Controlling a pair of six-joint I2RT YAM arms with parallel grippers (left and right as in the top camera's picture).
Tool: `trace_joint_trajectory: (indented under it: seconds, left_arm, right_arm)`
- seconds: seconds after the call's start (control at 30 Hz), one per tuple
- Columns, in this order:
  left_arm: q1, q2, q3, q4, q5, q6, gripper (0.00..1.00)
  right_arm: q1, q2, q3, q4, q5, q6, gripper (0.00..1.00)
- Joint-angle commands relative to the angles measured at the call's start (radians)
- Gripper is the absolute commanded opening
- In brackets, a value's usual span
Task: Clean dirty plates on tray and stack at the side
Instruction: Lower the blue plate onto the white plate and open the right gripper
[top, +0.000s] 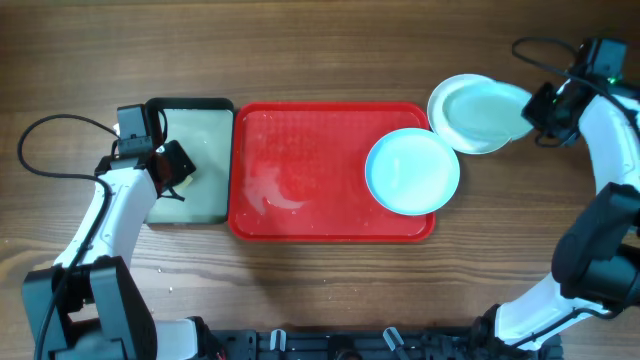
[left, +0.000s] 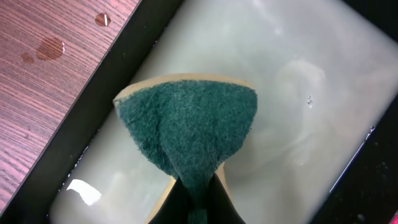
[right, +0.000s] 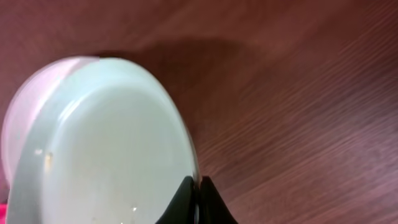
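Note:
The red tray (top: 300, 135) lies mid-table. One pale turquoise plate (top: 412, 171) rests on its right end. A white plate (top: 436, 108) sits on the table off the tray's far right corner. My right gripper (top: 535, 108) is shut on the rim of the second turquoise plate (top: 488, 110) and holds it over the white plate. In the right wrist view my jaws (right: 198, 194) pinch that plate's edge (right: 106, 149), and the white plate (right: 22, 109) shows under it. My left gripper (top: 175, 165) is shut on a green sponge (left: 186, 127) over the small tray.
A black-rimmed tray (top: 205, 108) with a pale, wet inside (left: 298, 93) stands left of the red tray. A wet film (top: 272, 192) lies on the red tray's left part. Water drops (left: 51, 47) sit on the wood beside the small tray.

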Motion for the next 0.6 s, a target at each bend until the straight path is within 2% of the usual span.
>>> trace_joint_trajectory:
  seconds: [0.0, 0.1, 0.17, 0.2, 0.23, 0.3, 0.4, 0.47, 0.57]
  left_arm:
    - [0.004, -0.020, -0.005, 0.003, -0.012, -0.010, 0.04]
    - [0.004, -0.020, -0.005, 0.002, -0.012, -0.010, 0.04]
    - [0.004, -0.020, -0.005, 0.003, -0.012, -0.010, 0.04]
    - [0.004, -0.020, -0.005, 0.002, -0.012, -0.010, 0.04]
    - [0.004, -0.020, -0.005, 0.002, -0.012, -0.010, 0.04]
    - [0.004, -0.020, -0.005, 0.002, -0.012, -0.010, 0.04]
    - [0.004, -0.020, -0.005, 0.004, 0.001, -0.010, 0.04]
    - [0.004, -0.020, -0.005, 0.004, 0.013, -0.010, 0.04]
    - [0.004, -0.020, -0.005, 0.008, 0.013, -0.010, 0.04]
  right_arm:
    - [0.011, -0.009, -0.065, 0.064, -0.023, -0.003, 0.04]
    - [0.011, -0.009, -0.095, 0.106, -0.028, 0.014, 0.06]
    - [0.011, -0.009, -0.095, 0.113, -0.051, 0.013, 0.24]
    - [0.011, -0.009, -0.095, 0.108, -0.066, 0.012, 0.37]
    - [0.013, -0.009, -0.095, 0.092, -0.082, 0.010, 0.57]
    - [0.015, -0.009, -0.095, 0.065, -0.136, -0.069, 0.69]
    - [0.015, -0.009, -0.095, -0.062, -0.235, -0.093, 0.69]
    - [0.031, -0.009, -0.095, -0.162, -0.257, -0.122, 0.61]
    - [0.108, -0.009, -0.095, -0.270, -0.258, -0.146, 0.56]
